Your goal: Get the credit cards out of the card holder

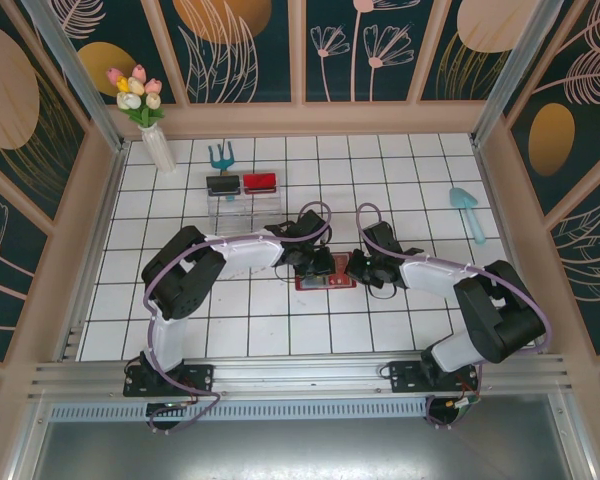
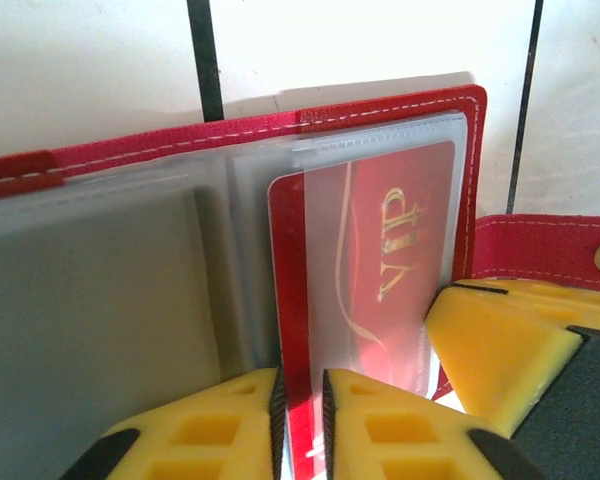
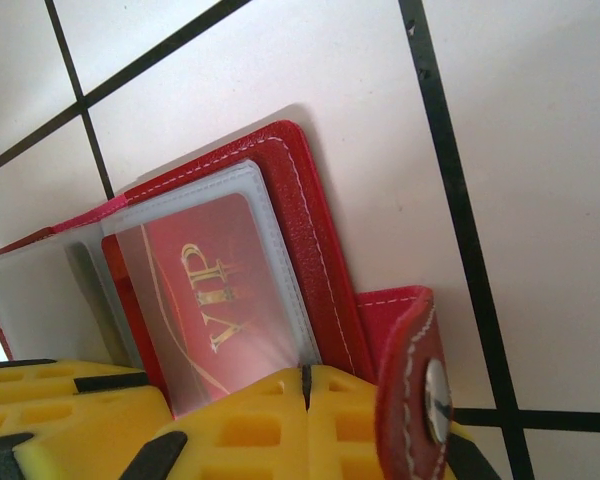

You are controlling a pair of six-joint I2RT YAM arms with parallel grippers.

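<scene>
We see the left gripper (image 2: 300,420) nearly closed, jaws still open around the near edge of the red card (image 2: 390,230), which lies sleeved inside the open holder (image 2: 380,108). The right gripper (image 3: 305,388) is closed, likely pinching the holder's thin edge, tips touching the holder beside the card.

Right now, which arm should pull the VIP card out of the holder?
Left. The left gripper is closing on the edge of the red VIP card, ready to pull. The right gripper is shut, tips resting on the card holder by the pocket, likely pinching it.
</scene>
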